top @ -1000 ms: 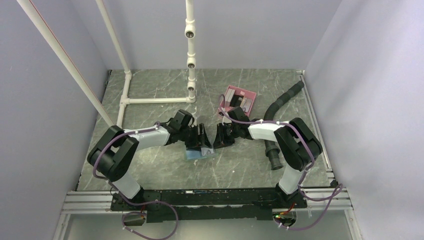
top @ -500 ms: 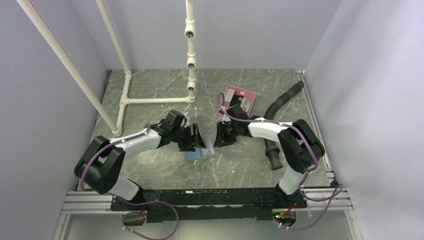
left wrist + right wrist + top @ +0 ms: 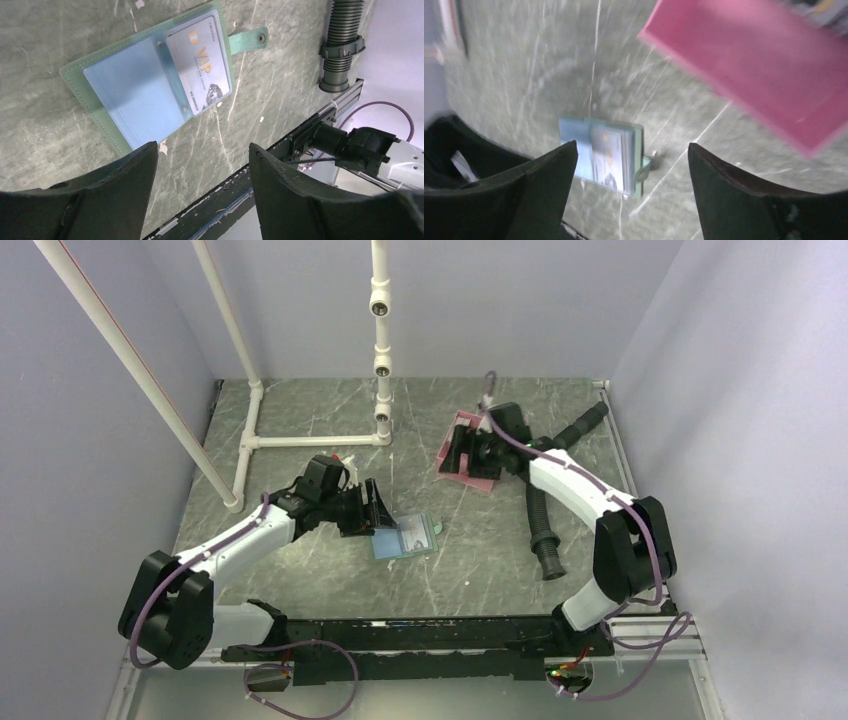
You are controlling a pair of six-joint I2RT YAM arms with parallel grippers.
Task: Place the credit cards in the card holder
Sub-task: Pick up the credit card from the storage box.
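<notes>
The card holder (image 3: 406, 537) lies open and flat on the table, light blue inside, its snap tab (image 3: 247, 39) pointing to my right. A silver credit card (image 3: 200, 70) marked VIP sits in its right-hand pocket; the left pocket looks bare. My left gripper (image 3: 372, 512) hovers just left of the holder, open and empty, with its fingers (image 3: 125, 180) clear of it. My right gripper (image 3: 472, 453) hangs open and empty over the pink tray (image 3: 480, 483). The right wrist view is blurred and shows the holder (image 3: 604, 155) far below. More cards (image 3: 821, 9) show dimly at the tray's top edge.
A black corrugated hose (image 3: 540, 525) runs along the right side of the table, its end near the front. White pipe framing (image 3: 310, 440) stands at the back left. The black base rail (image 3: 280, 165) borders the near edge.
My right arm has swung from the card holder back to the pink tray, and its jaws have opened. My left gripper has drawn back to the left, off the holder.
</notes>
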